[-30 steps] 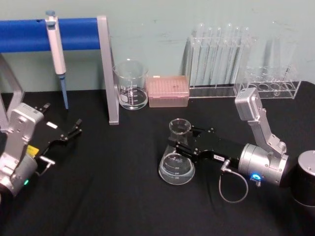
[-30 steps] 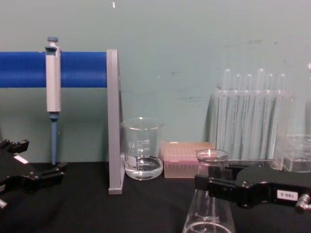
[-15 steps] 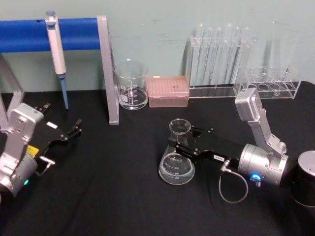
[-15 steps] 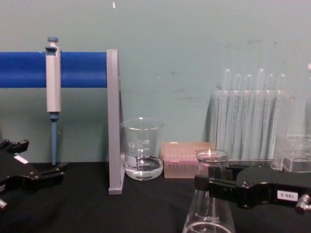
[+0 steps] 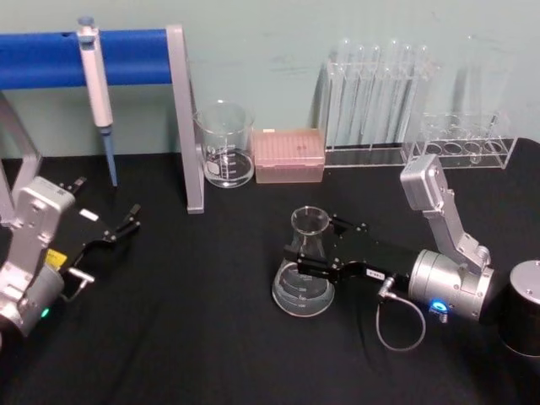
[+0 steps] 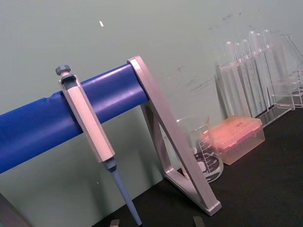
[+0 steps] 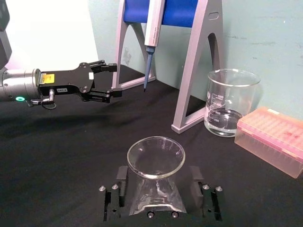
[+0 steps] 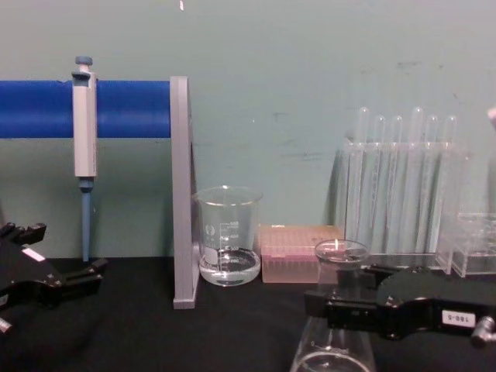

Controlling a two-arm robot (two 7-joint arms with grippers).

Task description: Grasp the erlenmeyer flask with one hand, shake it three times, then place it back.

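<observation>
Table (image 5: 194, 337): black cloth, carrying all the labware and both arms.
Blue bar stand (image 5: 126, 55): at the back left, on grey legs.
Test tube rack (image 5: 371, 93): clear, against the back wall on the right, with tall tubes standing upright in it.
Right gripper (image 5: 314, 246): reaches in from the right, low over the cloth, with one jaw on each side of the erlenmeyer flask just below its neck. The right wrist view shows a thin gap between each jaw and the glass, so the jaws straddle the flask without clamping it.
Left gripper (image 7: 112, 79): parked at the left edge of the table, jaws spread and holding nothing.
Tip box (image 5: 288, 156): pink, at the back, just right of the beaker.
Beaker (image 5: 224, 148): clear, a little liquid at the bottom, beside the stand's grey leg.
Erlenmeyer flask (image 5: 302, 291): upright near the table's middle, its wide base on the cloth, in front of the tip box.
Pipette (image 5: 97, 93): hangs from the blue bar, tip down.
</observation>
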